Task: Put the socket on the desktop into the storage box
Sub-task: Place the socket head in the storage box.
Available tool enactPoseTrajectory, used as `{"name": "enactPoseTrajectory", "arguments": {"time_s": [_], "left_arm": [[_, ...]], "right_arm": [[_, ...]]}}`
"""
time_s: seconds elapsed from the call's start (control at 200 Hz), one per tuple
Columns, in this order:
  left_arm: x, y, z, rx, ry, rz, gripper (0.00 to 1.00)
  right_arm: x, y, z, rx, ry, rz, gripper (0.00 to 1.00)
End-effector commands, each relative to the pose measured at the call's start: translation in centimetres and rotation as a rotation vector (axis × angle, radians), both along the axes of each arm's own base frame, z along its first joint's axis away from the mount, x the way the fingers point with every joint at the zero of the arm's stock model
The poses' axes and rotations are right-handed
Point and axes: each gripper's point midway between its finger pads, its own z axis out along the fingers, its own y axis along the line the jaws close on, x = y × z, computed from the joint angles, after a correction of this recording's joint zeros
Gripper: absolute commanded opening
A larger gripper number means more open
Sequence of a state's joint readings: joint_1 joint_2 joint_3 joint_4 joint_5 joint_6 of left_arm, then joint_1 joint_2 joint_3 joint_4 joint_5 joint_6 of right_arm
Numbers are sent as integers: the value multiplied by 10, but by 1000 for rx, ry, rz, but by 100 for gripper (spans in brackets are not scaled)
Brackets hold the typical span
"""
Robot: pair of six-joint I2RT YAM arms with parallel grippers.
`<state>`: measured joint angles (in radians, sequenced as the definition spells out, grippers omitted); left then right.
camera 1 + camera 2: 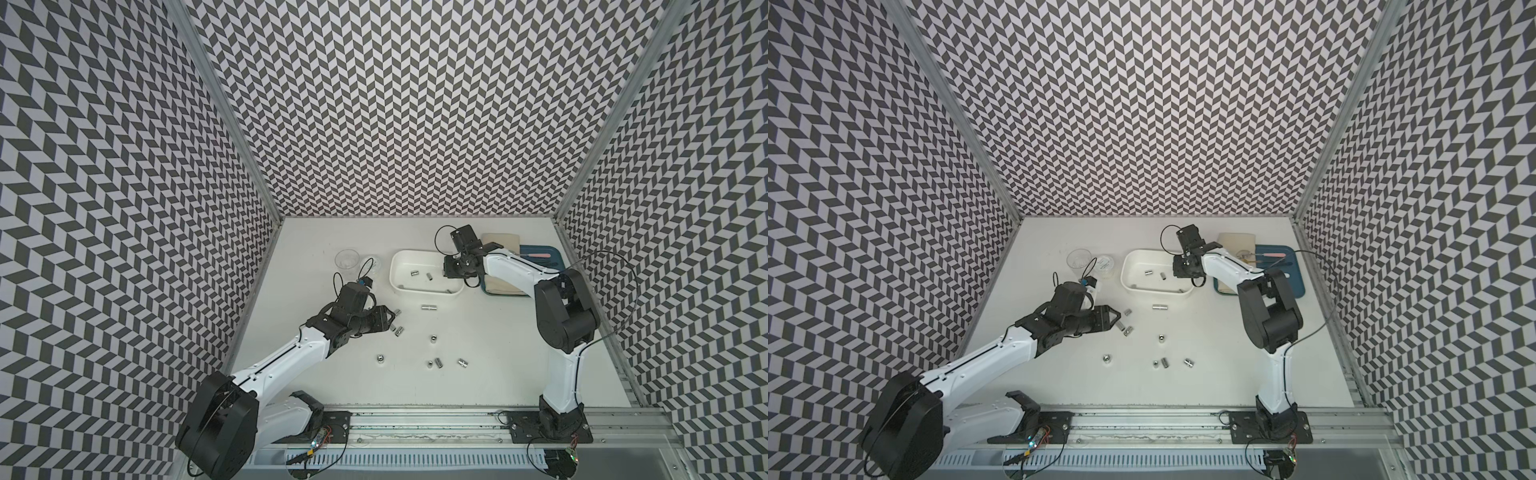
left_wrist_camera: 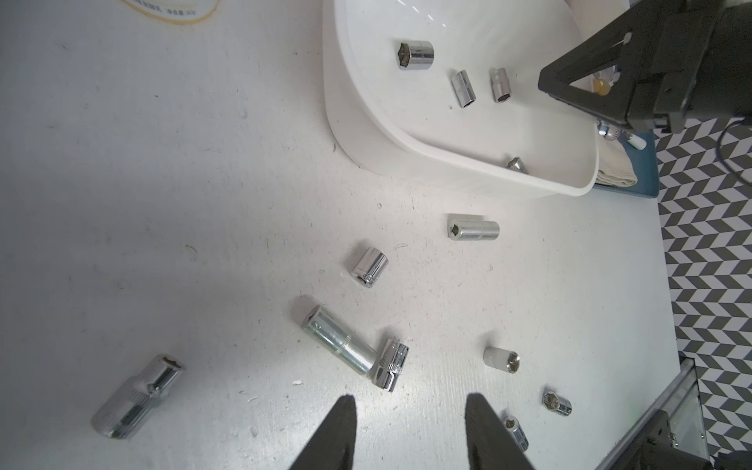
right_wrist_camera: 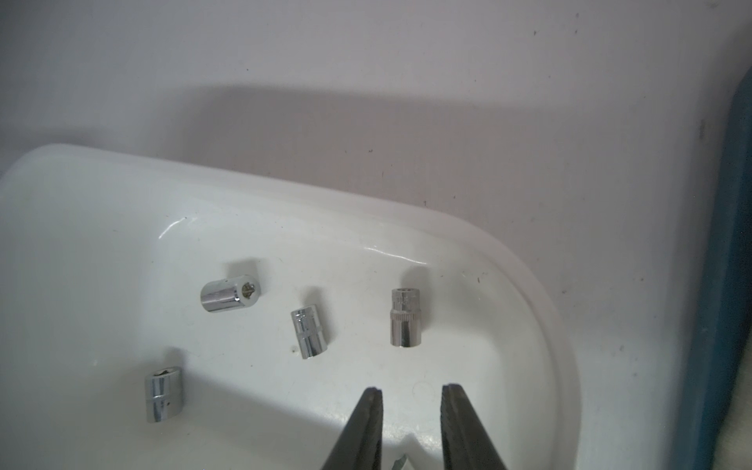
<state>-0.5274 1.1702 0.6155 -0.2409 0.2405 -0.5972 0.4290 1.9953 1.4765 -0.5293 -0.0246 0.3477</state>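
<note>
Right pincer (image 1: 1185,272) hangs over the storage box (image 1: 1158,297); sockets (image 1: 1159,307) strewn on desktop (image 1: 1217,353).

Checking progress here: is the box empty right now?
No, the right wrist view shows at least four sockets lying inside the box.

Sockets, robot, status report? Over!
Left hand open, empty, above loose sockets. Right hand open over storage box. Four sockets seen inside, several still on desktop. Nothing blocking.
</note>
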Motion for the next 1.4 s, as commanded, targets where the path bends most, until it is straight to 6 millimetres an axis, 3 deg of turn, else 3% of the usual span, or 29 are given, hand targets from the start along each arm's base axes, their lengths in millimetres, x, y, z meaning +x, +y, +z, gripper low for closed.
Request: {"name": "enactPoseTrajectory", "arguments": {"time_s": [0.0, 0.346, 0.606, 1.057, 1.392], "left_arm": [[0, 4, 1, 3, -6, 14, 47], [-7, -1, -2, 3, 18, -39, 47], [-28, -20, -4, 4, 52, -173, 47], [-54, -44, -11, 7, 88, -317, 47], [-65, -51, -15, 7, 102, -365, 47]], "right_arm": [[5, 7, 29, 41, -72, 16, 29], [-24, 18, 55, 54, -116, 79, 30], [-72, 22, 71, 57, -131, 148, 36], [-171, -3, 44, 43, -17, 161, 43], [-224, -11, 22, 39, 76, 154, 45]]}}
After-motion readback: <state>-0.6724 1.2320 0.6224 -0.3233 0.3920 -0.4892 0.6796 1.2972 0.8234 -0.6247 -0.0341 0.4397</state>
